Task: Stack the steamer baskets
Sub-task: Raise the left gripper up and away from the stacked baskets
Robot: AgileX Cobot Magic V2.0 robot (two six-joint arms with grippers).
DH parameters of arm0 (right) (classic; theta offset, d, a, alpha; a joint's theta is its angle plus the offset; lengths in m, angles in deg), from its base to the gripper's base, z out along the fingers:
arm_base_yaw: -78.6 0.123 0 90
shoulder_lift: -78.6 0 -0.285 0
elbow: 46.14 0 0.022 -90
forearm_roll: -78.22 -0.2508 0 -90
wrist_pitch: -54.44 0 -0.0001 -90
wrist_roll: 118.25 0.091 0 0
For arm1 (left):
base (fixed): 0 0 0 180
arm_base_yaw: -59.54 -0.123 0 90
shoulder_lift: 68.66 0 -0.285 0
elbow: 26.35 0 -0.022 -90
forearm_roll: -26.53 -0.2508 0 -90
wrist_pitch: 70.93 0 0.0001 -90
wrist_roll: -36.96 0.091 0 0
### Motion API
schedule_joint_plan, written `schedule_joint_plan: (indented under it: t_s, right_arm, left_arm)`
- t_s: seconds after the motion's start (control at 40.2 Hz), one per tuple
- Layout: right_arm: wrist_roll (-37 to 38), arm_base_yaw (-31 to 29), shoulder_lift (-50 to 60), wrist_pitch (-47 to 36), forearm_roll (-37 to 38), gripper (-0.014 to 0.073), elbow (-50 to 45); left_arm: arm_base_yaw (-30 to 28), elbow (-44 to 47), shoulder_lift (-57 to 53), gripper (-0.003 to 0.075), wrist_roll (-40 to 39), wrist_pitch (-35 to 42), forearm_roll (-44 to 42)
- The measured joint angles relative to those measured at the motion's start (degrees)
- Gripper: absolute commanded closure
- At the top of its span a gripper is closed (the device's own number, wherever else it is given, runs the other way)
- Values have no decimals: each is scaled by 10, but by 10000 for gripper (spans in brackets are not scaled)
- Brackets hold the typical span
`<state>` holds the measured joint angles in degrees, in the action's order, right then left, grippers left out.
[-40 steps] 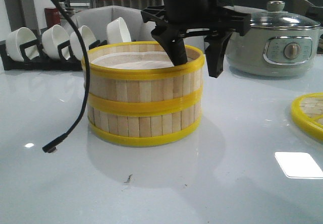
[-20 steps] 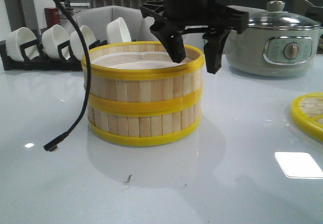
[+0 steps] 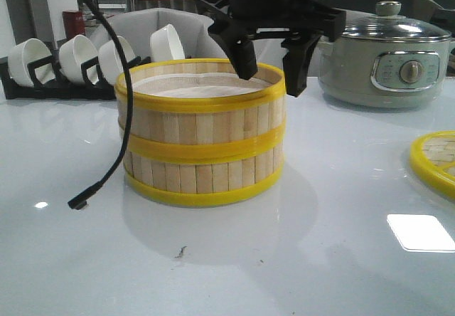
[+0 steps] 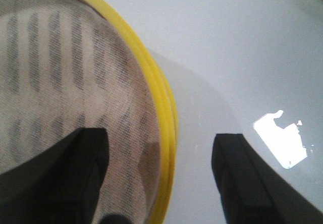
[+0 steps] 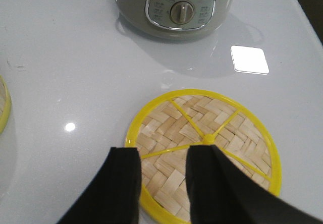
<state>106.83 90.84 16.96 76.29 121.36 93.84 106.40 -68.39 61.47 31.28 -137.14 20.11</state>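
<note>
left gripper (image 3: 270, 70): jaws apart, straddling the right rim of the top basket; one finger (image 3: 244, 58) just inside over the liner, the other outside the wall. No clear contact with the rim.
left gripper, wrist view (image 4: 161, 183): yellow rim runs between the two dark fingers, which stand well apart.
right gripper (image 5: 162, 176): fingers spread with a gap, hanging above the lid, holding nothing.
steamer baskets (image 3: 202, 134): two stacked, one on the other, upright on the table, near centre-left in the front view. Yellow bands at top, middle join and bottom.
liner (image 4: 60, 82): pale mesh inside the top basket, slats showing through.
lid (image 5: 202, 153): flat woven disc, yellow rim, lies on the table well right of the stack; only its edge shows in the front view (image 3: 435, 161).
electric pot (image 3: 387, 60): grey, glass lid, behind and right of the stack; dial faces forward.
bowls (image 3: 92, 56): white, tilted in a black rack behind left.
cable (image 3: 117, 117): black, hangs in front of the stack's left side, plug end just off the table.
table (image 3: 284, 259): glossy white.
</note>
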Motion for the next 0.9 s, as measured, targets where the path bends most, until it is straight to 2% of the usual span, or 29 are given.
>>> schedule_joint_plan:
  t_s: [0.199, 0.373, 0.497, 0.746, 0.895]
  right_arm:
    - [0, 0, 0, 0, 0, 250, 0]
    - [0, 0, 0, 0, 0, 250, 0]
    - [0, 0, 0, 0, 0, 250, 0]
    - [0, 0, 0, 0, 0, 250, 0]
    - [0, 0, 0, 0, 0, 250, 0]
  left_arm:
    - [-12, 0, -45, 233, 0, -4, -30]
    - [-50, -1, -119, 261, 0, -8, -38]
    - [-85, -1, -173, 360, 0, -18, -42]
    - [-178, -1, -282, 633, 0, -42, -49]
    - [-226, 19, -353, 634, 0, -44, -53]
